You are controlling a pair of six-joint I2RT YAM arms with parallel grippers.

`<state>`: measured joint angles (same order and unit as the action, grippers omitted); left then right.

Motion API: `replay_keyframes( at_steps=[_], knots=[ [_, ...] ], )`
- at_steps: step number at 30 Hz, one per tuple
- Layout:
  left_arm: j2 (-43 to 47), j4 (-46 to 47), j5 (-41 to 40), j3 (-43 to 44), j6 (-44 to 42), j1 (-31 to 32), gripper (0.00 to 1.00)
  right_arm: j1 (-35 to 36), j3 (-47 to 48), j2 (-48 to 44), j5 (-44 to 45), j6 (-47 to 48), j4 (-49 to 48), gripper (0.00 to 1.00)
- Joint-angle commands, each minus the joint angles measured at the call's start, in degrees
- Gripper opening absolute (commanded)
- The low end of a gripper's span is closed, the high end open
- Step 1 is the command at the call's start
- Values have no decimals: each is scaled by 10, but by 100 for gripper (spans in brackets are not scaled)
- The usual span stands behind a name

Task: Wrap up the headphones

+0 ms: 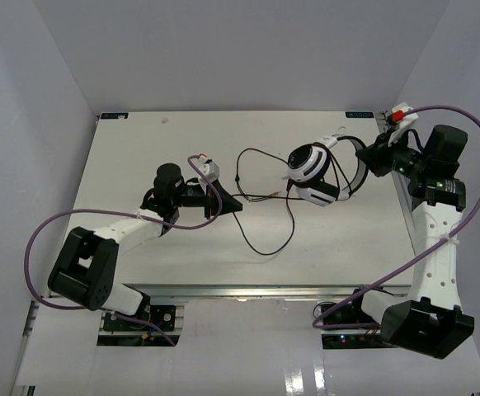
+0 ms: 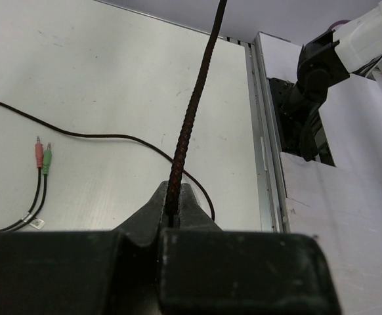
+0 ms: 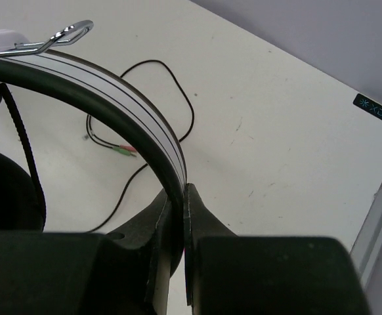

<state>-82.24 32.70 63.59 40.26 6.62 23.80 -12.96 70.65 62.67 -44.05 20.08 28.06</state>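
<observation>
The headphones (image 1: 312, 169), white and black with round striped earcups, hang just above the table's right half. My right gripper (image 1: 374, 159) is shut on their headband (image 3: 115, 98), whose white strip runs down between the jaws (image 3: 182, 191). A dark earcup (image 3: 0, 197) shows at that view's left edge. The thin black cable (image 1: 265, 239) loops across the table's middle. My left gripper (image 1: 233, 203) is shut on a braided stretch of it (image 2: 188, 118), which rises straight up from the closed jaws (image 2: 173, 191). The pink and green plugs (image 2: 42, 157) lie flat on the table (image 1: 141, 148).
White walls enclose the table on three sides. A metal rail (image 1: 248, 290) runs along the near edge. Thick purple arm cables (image 1: 42, 239) arc beside both arms. The right arm's base (image 2: 319, 72) stands off the table's near right corner.
</observation>
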Motion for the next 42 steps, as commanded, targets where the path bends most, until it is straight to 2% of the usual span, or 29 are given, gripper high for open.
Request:
replay_keyframes(
  at_steps=[1,10,16,22,27,29,32,34,36,39,42],
  knots=[
    [-24,-67,31,82,-22,-20,0,53,-13,-52,38,136,25,8],
    [-68,-177,95,199,25,-20,0,208,-127,-95,227,257,-7,8],
    [-72,-177,171,221,117,-19,0,266,-148,-70,340,254,-59,8],
    [-73,-169,189,236,208,-2,0,331,-156,-42,441,233,-118,8],
    [-102,-144,153,278,309,20,0,408,-157,-14,544,208,-168,8],
    [-111,-96,139,285,373,25,0,423,-158,-1,589,188,-191,8],
    [-119,37,121,268,501,37,3,428,-152,17,626,143,-216,8],
    [-123,52,104,259,536,50,6,427,-142,32,641,107,-222,8],
    [-124,50,95,257,539,65,6,427,-128,46,644,87,-220,8],
    [-126,-15,42,268,504,106,10,427,-94,79,653,8,-205,8],
    [-124,-42,-3,271,481,129,14,424,-64,113,671,-47,-196,8]
  ],
)
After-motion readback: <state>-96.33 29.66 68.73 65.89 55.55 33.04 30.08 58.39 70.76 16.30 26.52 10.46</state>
